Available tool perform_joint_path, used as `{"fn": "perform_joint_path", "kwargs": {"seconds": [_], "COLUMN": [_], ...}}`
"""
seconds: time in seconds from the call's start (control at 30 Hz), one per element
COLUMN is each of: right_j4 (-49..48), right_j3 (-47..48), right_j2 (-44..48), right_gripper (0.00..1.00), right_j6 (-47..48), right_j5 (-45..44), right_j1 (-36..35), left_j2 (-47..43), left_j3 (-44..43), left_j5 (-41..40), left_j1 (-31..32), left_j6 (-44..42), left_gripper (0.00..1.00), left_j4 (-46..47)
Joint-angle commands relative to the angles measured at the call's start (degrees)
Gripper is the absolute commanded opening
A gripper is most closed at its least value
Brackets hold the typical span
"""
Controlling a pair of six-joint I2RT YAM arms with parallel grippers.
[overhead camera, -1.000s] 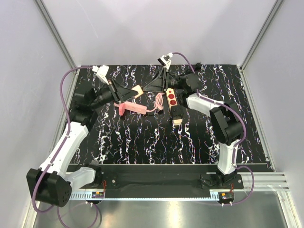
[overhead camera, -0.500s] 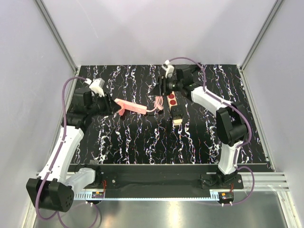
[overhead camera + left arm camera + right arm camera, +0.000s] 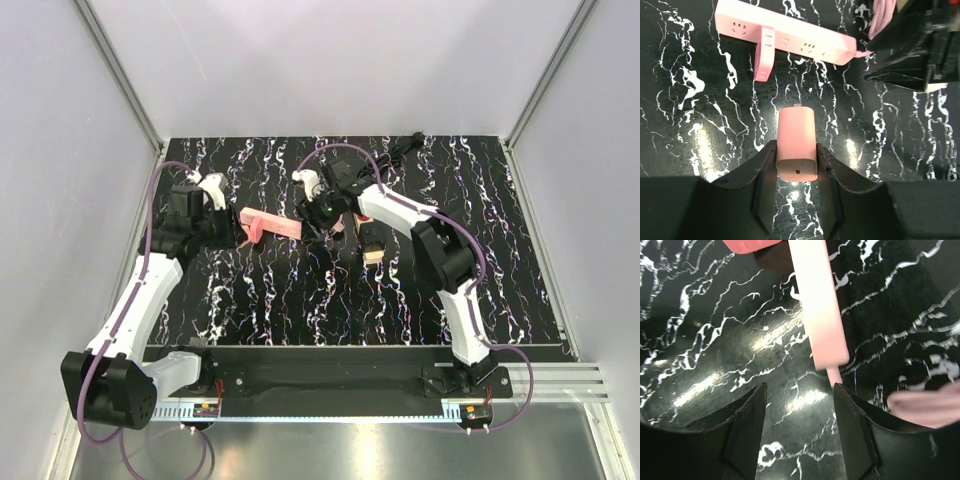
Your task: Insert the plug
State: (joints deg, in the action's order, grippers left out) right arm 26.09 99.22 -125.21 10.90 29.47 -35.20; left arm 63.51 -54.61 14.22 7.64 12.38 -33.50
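The pink plug (image 3: pixel 796 130) is a small rounded block, pinched at its rear end between the fingers of my left gripper (image 3: pixel 796 150), which is shut on it. It points at the pink power strip (image 3: pixel 785 37), which lies flat a short way ahead with its sockets facing sideways and another pink plug sticking out of it. From above, my left gripper (image 3: pixel 230 232) sits just left of the strip (image 3: pixel 275 224). My right gripper (image 3: pixel 318 212) hovers open over the strip's cable end (image 3: pixel 820 305). Its jaws (image 3: pixel 800 415) hold nothing, and the pink cable (image 3: pixel 836 376) runs beside the right finger.
A tan power strip with red sockets (image 3: pixel 365 212) and a black block on it lies just right of my right gripper. Loose pink cable (image 3: pixel 925 405) is bunched there too. Grey walls and metal posts close in the marbled black table (image 3: pixel 300 300).
My right gripper has swung down and forward from the back of the table to the pink strip's cable end, and its jaws have widened. My left gripper pulled back left, still holding the plug.
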Motion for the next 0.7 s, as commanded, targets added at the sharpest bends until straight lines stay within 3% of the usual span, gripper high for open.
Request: {"fn": "perform_joint_path", "kwargs": {"seconds": [0.0,0.17,0.27,0.3,0.53,0.67], "right_j4": [1.3,1.3,1.2,1.2,-0.2,-2.0], "right_j3": [5.6,9.1,11.7,12.4,17.7,19.0], "right_j2": [-3.5,-7.3,-9.9,-11.0,-15.9,-18.0], "right_gripper": [0.62,0.60,0.48,0.39,0.03,0.00], "right_j6": [3.3,1.9,-0.5,-1.5,-16.2,-26.4], "right_j5": [-1.4,-0.7,1.7,2.5,6.3,9.4], "right_j1": [-0.4,-0.6,-0.6,-0.6,-0.5,0.2], "left_j2": [0.4,1.1,2.1,2.8,2.9,4.5], "left_j3": [-3.0,-3.9,-5.1,-5.9,-10.8,-13.8], "left_j5": [-2.8,-3.3,-3.6,-4.2,-11.8,-12.4], "left_j1": [1.1,1.2,1.2,1.2,1.1,0.6], "left_j6": [-2.2,-1.1,1.5,2.5,21.1,29.0], "left_gripper": [0.00,0.00,0.00,0.00,0.00,0.00], "left_j4": [0.9,0.6,0.8,0.8,1.6,0.6]}}
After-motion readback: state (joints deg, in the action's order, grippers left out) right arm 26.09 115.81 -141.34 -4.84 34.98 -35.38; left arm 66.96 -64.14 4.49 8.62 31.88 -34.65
